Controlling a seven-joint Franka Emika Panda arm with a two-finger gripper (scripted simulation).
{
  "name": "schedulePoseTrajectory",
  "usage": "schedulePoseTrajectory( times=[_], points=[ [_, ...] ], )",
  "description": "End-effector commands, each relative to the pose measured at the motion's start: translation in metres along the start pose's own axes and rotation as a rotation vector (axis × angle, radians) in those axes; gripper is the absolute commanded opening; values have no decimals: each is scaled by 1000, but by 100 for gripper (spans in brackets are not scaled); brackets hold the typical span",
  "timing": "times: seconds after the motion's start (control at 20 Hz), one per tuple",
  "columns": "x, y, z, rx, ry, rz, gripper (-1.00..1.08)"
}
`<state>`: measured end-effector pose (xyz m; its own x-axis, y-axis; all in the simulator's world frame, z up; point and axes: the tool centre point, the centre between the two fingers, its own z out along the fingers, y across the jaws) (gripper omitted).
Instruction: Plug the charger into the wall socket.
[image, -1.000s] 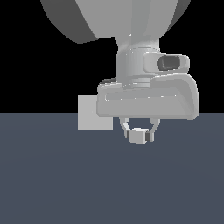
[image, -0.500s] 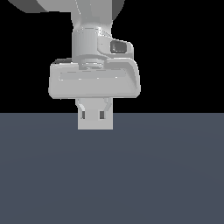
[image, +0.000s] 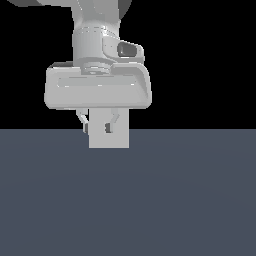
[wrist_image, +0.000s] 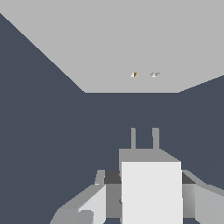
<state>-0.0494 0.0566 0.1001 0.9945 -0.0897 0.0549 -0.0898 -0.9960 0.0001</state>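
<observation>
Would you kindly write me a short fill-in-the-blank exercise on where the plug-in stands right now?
1. The charger is held between the gripper ____.
2. Its ____ prongs point toward the wall socket.
3. The prongs have not yet ____ the socket.
4. The socket stands ____ on the dark floor.

Missing words: jaws; two; reached; upright

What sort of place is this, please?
Probably a bare simulated test scene, not a real room: a flat dark floor under a black void, with only the wall socket as a plain grey panel and the charger in the gripper.
</observation>
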Motion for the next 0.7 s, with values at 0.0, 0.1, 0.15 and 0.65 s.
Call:
schedulePoseTrajectory(
  times=[0.0,0.1,0.15,0.65],
  points=[
    [0,1,0,0,0,2,-100],
    [0,1,0,0,0,2,-100],
    [0,1,0,0,0,2,-100],
    [22,1,1,0,0,2,-100]
  ],
)
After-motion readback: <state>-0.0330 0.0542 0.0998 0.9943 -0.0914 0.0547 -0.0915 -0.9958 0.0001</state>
